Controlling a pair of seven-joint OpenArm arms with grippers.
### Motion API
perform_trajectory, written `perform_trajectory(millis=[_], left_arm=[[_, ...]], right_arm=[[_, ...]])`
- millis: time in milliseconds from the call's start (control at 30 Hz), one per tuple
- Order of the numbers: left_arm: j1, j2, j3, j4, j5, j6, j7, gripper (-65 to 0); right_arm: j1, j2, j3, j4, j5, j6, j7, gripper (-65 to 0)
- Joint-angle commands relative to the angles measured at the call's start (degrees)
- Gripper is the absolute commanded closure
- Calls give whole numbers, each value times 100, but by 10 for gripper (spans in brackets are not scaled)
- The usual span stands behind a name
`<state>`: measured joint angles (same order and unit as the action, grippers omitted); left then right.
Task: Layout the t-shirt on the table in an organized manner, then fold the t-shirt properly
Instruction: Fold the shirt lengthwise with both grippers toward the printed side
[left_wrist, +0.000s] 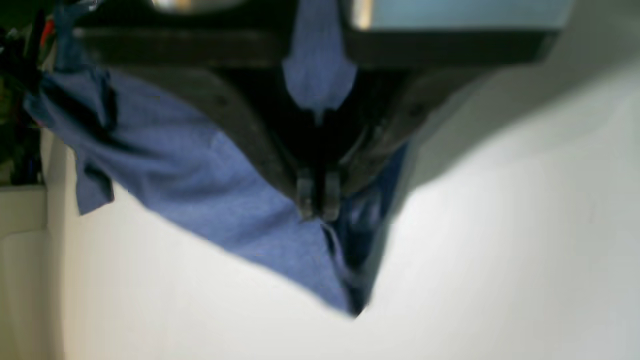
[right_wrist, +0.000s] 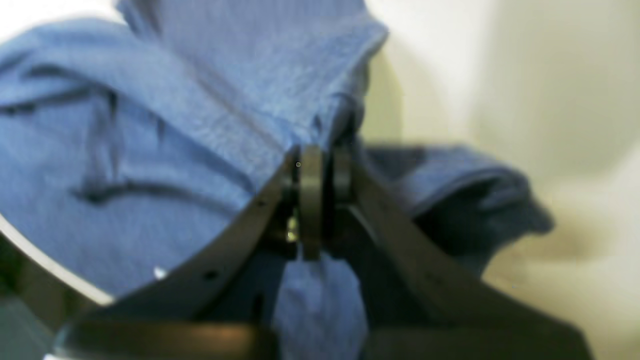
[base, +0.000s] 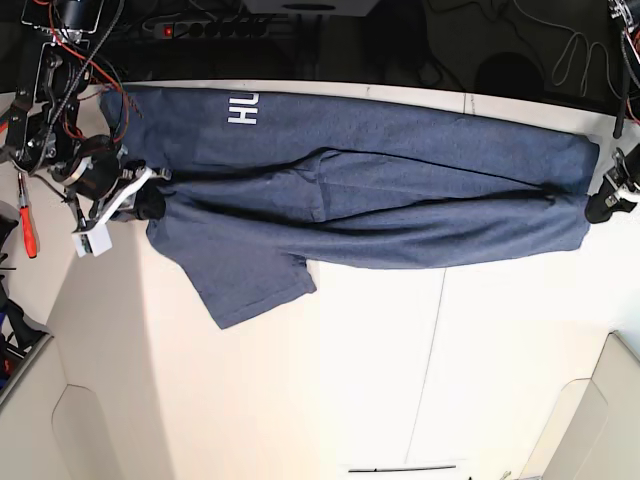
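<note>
The navy-blue t-shirt (base: 400, 200) is stretched sideways across the far part of the table (base: 400, 380), bunched in long folds. White letters "HU" (base: 243, 108) show near its left end, and a sleeve (base: 255, 285) lies spread toward the front. My right gripper (base: 150, 205) holds the shirt's left end. Its wrist view shows it (right_wrist: 320, 155) shut on a fold of blue cloth (right_wrist: 150, 150). At the far right my left gripper (base: 600, 205) holds the other end. In the left wrist view it (left_wrist: 317, 210) is shut on the fabric (left_wrist: 200, 185), above the white table (left_wrist: 500, 250).
A thin dark seam (base: 430, 350) runs front to back across the tabletop. Cables and a power strip (base: 215, 28) lie behind the far edge. A red-handled tool (base: 27, 225) sits on the table's left side. Beige panels (base: 590, 420) stand at the front corners.
</note>
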<state>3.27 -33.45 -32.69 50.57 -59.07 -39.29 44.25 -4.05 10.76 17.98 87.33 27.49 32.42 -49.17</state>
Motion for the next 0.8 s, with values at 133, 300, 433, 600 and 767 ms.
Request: perform_trajectory(millis=[133, 300, 433, 600, 767], left_arm=[[203, -162, -42, 85, -348, -71, -70, 0], [133, -164, -111, 105, -376, -71, -83, 0], [131, -164, -435, 240, -367, -71, -208, 0], [144, -164, -992, 321, -256, -71, -199, 0], [168, -162, -1071, 321, -240, -71, -13, 0]], right_arm=[[-409, 63, 20, 98, 85, 33, 118, 0], [-483, 68, 50, 98, 85, 33, 247, 0], [-385, 68, 251, 101, 85, 33, 376, 0], [-229, 68, 629, 103, 111, 33, 374, 0], [-269, 66, 785, 101, 448, 35, 129, 0]])
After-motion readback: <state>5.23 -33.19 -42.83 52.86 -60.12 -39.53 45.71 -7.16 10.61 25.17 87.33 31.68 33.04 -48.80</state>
